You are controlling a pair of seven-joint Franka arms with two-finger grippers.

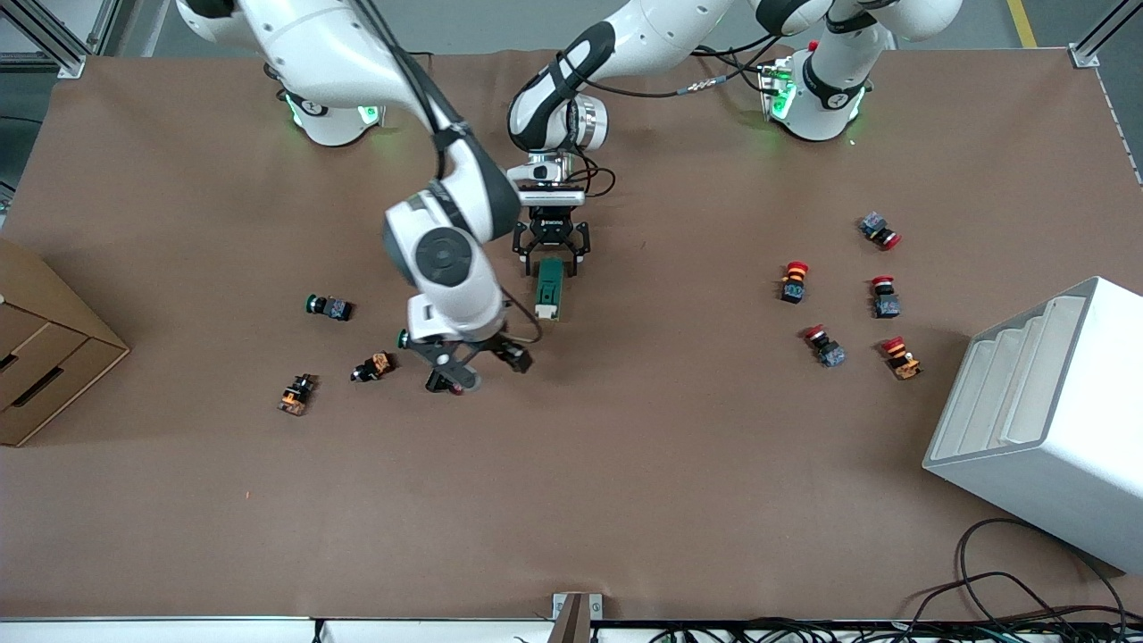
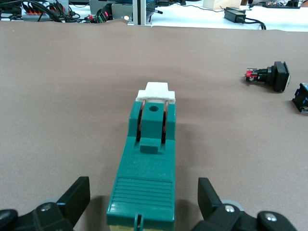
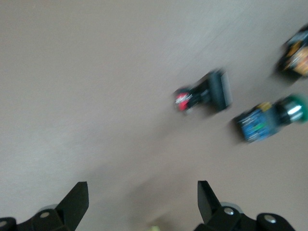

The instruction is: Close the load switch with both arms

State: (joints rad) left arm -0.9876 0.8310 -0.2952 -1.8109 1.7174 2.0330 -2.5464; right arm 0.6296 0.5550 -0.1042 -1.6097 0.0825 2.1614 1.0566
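Observation:
The load switch [image 1: 549, 288] lies flat on the brown table, a dark-green block with its white handle [image 1: 543, 312] at the end nearer the front camera. My left gripper [image 1: 551, 256] is low over the switch's other end, open, with a finger on each side and a gap on both. In the left wrist view the switch [image 2: 147, 178] runs between the fingers [image 2: 77, 197] and the white handle [image 2: 156, 91] sits at its end. My right gripper [image 1: 478, 371] is open and empty over bare table, beside the handle end. The right wrist view [image 3: 142, 202] shows nothing between its fingers.
Green-capped and orange push buttons [image 1: 328, 307] [image 1: 373, 367] [image 1: 296, 394] lie toward the right arm's end. Several red-capped buttons [image 1: 793, 281] lie toward the left arm's end, by a white box [image 1: 1045, 420]. A cardboard box [image 1: 45, 348] sits at the right arm's table edge.

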